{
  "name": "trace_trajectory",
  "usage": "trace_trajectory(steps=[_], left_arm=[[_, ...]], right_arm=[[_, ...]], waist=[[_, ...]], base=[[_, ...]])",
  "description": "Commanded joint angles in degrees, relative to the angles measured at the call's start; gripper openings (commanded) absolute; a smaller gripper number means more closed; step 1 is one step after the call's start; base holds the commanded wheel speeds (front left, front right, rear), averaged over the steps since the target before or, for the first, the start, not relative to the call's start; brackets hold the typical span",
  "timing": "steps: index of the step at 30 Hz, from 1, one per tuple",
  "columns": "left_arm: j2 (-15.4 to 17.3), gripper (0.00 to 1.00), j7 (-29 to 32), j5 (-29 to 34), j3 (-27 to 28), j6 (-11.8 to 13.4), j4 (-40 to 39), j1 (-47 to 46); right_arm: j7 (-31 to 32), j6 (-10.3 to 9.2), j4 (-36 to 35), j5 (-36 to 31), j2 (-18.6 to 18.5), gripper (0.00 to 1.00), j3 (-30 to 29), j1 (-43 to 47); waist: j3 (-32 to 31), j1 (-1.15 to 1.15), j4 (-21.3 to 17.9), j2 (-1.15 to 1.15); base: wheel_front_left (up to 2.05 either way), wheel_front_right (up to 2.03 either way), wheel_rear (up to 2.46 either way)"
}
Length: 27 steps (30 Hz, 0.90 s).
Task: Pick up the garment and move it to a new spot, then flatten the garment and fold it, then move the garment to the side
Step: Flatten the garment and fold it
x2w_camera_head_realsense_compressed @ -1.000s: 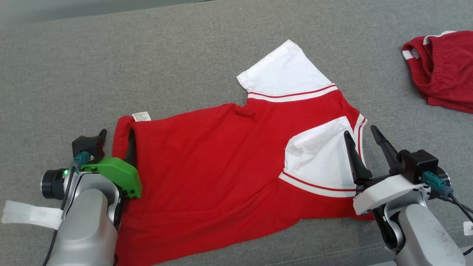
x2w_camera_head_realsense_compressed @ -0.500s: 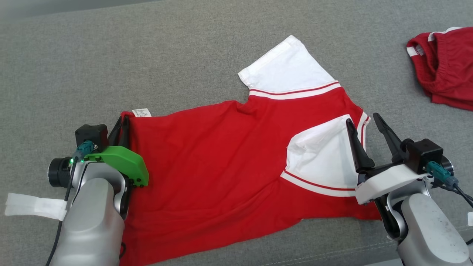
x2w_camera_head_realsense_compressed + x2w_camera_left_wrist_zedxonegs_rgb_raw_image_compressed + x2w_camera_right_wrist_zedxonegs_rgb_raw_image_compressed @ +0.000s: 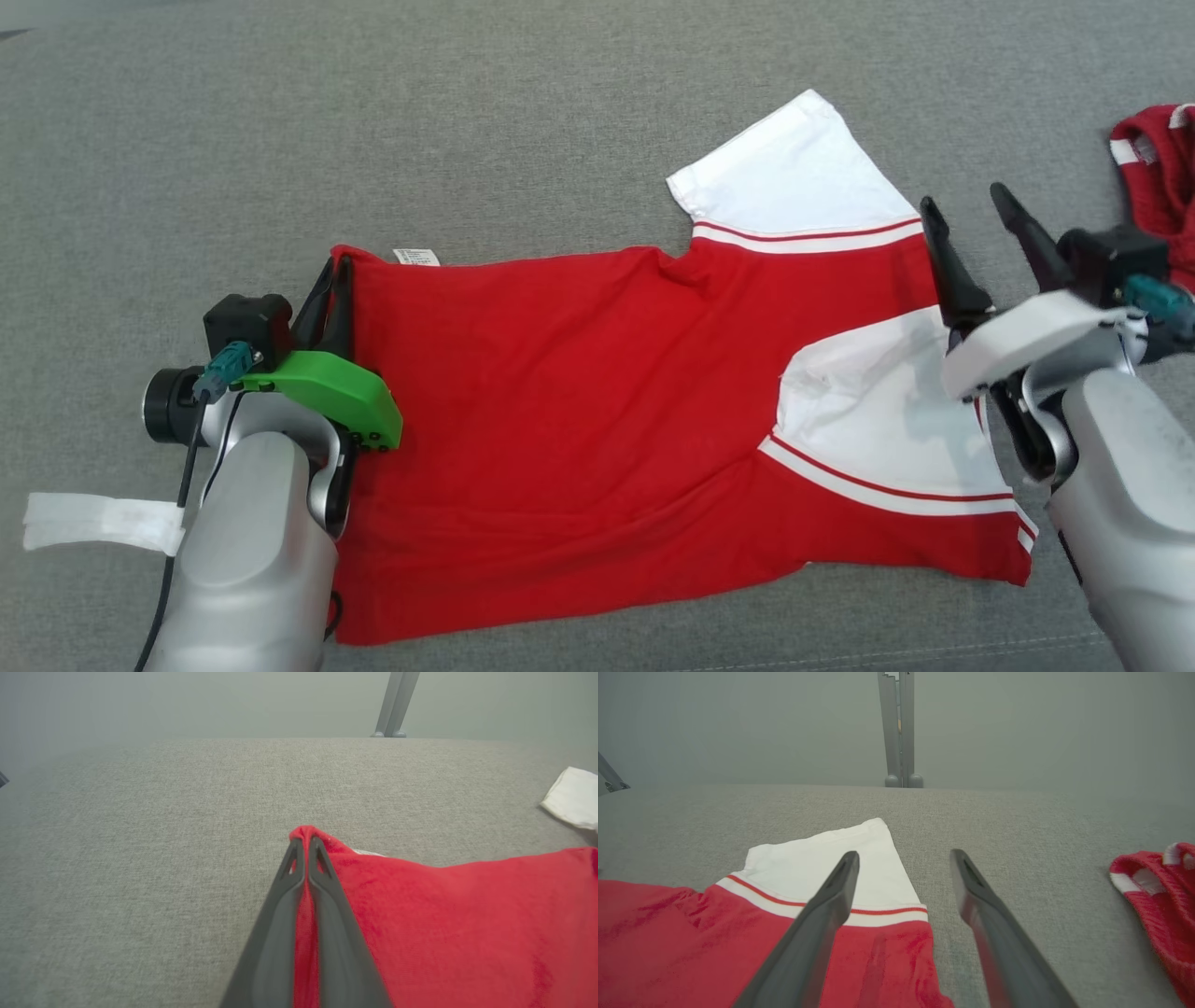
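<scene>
Since a second ago, our left claw (image 3: pixel 333 273) has shut on the left hem corner of the red shirt (image 3: pixel 579 392), and our right claw (image 3: pixel 962 196), gaping and empty, has moved beside the far white sleeve (image 3: pixel 794 173). We judge flattening half done: the shirt lies spread on the table (image 3: pixel 373 112), near sleeve (image 3: pixel 878 420) lapped over its body; folding and shifting remain. Bare room opens ahead and leftward; another red garment (image 3: pixel 1158 168) crowds the right edge.
</scene>
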Motion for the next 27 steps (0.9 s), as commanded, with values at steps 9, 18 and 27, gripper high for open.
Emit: trace_trajectory(steps=[9, 18, 27], left_arm=[[-0.64, 0.00, 0.04, -1.30, -3.01, -0.38, -2.99, -0.30], [-0.68, 0.00, 0.04, -8.10, -11.93, 0.12, -6.33, -2.42], [-0.70, 0.00, 0.04, -12.35, -17.53, 2.18, -8.22, -3.80]], right_arm=[[12.55, -0.08, 13.08, 3.67, -4.19, 1.00, 5.26, -16.87], [18.75, -0.08, 23.26, 3.49, -6.14, 1.00, 6.86, -26.12], [21.67, -0.08, 28.93, 3.16, -6.52, 1.00, 9.95, -30.70]], waist=[[2.67, 0.00, 6.23, 0.00], [5.96, 0.00, 10.27, 0.00], [7.91, 0.00, 12.47, 0.00]], base=[[0.00, 0.00, 0.00], [0.00, 0.00, 0.00], [0.00, 0.00, 0.00]])
